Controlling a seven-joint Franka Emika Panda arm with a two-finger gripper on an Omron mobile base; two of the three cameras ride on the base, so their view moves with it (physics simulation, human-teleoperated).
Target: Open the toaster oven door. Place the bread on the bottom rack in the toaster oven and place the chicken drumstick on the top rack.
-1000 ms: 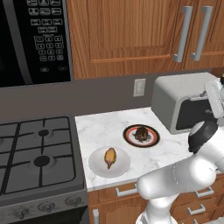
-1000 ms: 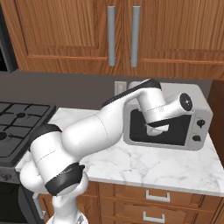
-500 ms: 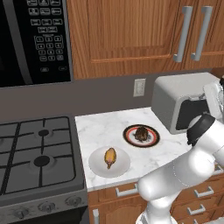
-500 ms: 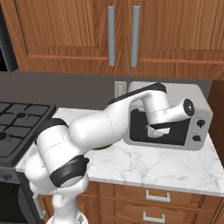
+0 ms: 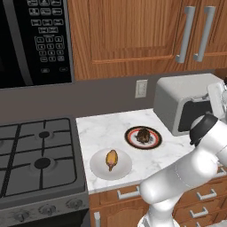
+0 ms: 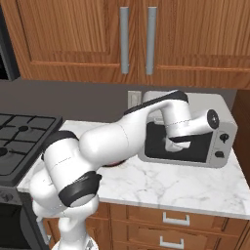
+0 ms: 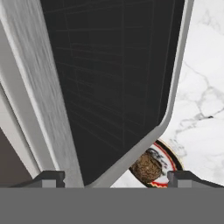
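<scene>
The toaster oven (image 6: pixel 188 132) sits at the right end of the marble tabletop (image 5: pixel 106 128), its dark window facing out toward the robot. The arm reaches across to it so the claw (image 7: pixel 114 177) sits right at the toaster oven door (image 7: pixel 118 74), which makes sense as the task's opening step, since nothing can go on a rack until that panel swings down. In the hand view the two tips stand well apart, one on each side of the door's silver frame, so the claw is spread and pinching nothing. Whether the door is already ajar I cannot tell (the base views show it roughly flush with the body).

The bread (image 5: pixel 142 135) waits on a dark red-rimmed plate (image 5: pixel 131 141) just left of the oven, a lumpy chunk with no clear long axis. The chicken drumstick (image 5: pixel 111 158) lies on a white plate (image 5: pixel 98 167) nearer the tabletop's front edge, its long axis running front to back, the narrower end toward the robot
</scene>
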